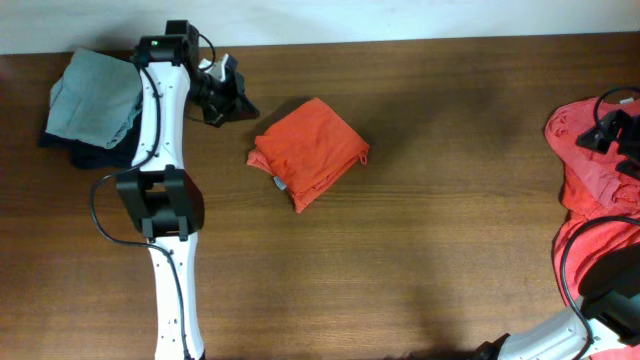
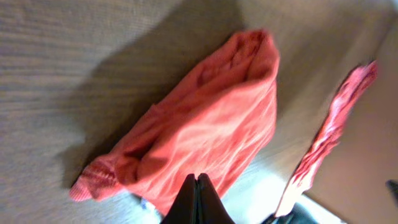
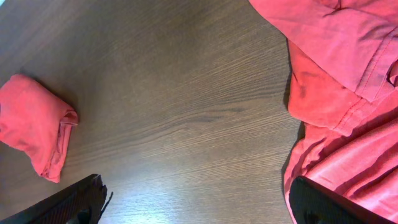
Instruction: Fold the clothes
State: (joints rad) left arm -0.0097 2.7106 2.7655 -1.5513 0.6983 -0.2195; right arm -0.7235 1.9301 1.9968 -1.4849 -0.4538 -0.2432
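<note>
Landmark: folded orange-red cotton T-shirt (image 1: 308, 152), a compact square packet lying mid-worktop.
Left side: left hand (image 1: 222, 92) clenched on nothing, just beyond the folded T-shirt's far-left corner, clear of the cloth.
Right side: right hand (image 3: 194, 186) released, fingers wide, holding nothing. It hovers well to the right of the folded T-shirt, at the heap of crumpled orange-red T-shirts (image 1: 590, 190).
Step in hand (judged): take hold of the folded T-shirt's left corner with the left hand.
Method note 1, for the next shirt from the heap: pinch one layer at a collar or shoulder seam, not a bunch.
Method note 2: lift until that shirt parts from the rest.
Method note 3: spread it flat on the bare dark wooden worktop (image 1: 430, 250) between heap and folded T-shirt, clear of the packet so it is not dragged open.
Count, folded orange-red shirts: one.
Count, heap: seemingly two or more, going by separate hems; exact number cannot be told.
Count, other garments: one pale grey-green folded garment (image 1: 95, 95) on one dark navy folded garment (image 1: 75, 155), far left of the folded T-shirt.
Count, hands: two.
</note>
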